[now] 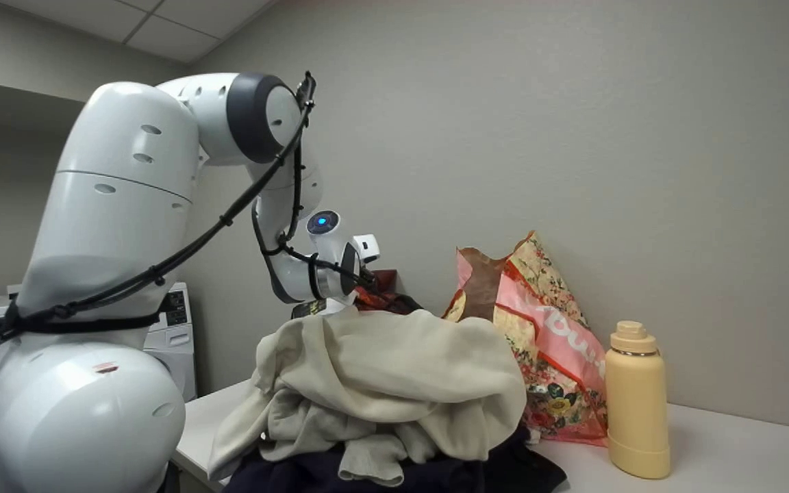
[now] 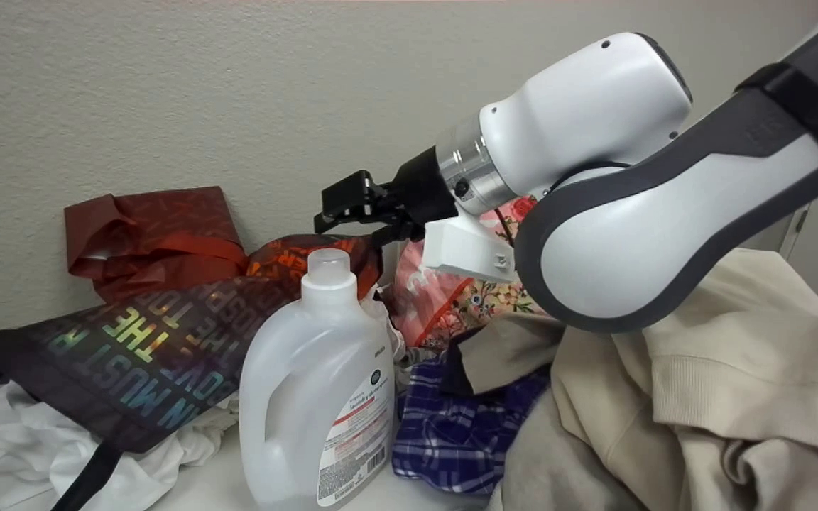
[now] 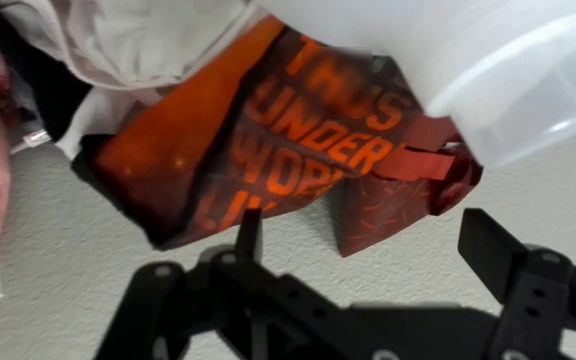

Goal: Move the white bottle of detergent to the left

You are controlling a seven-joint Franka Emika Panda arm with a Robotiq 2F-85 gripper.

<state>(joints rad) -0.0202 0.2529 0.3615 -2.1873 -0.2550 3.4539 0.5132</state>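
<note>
The white bottle of detergent (image 2: 331, 362) stands upright on the worktop (image 2: 203, 490), its translucent cap (image 2: 329, 265) on and a printed label (image 2: 359, 440) low on its side. The hand (image 3: 363, 230) is released, its fingers (image 3: 488, 250) spread well apart; in the wrist view the bottle's neck and cap are near it, with a gap between. A lettered dark bag (image 2: 153, 355) slants behind the bottle, crumpled white cloth (image 2: 33, 447) showing below, and a dark red bag (image 2: 167, 220) sits by the wall (image 2: 238, 106). On the bottle's label side, just beside it, lies a blue plaid cloth (image 2: 451, 426). Next come heaped beige garments (image 2: 721, 369), seen in both exterior views, with dark cloth (image 1: 367, 478) beneath. The white arm (image 2: 586, 99) crosses in front of part of this heap in an exterior view. Behind the garments is a pink floral bag (image 1: 545, 335), and just beside that bag a pale-yellow bottle (image 1: 637, 404) stands upright. White machines (image 1: 172, 335) show in the background.
</note>
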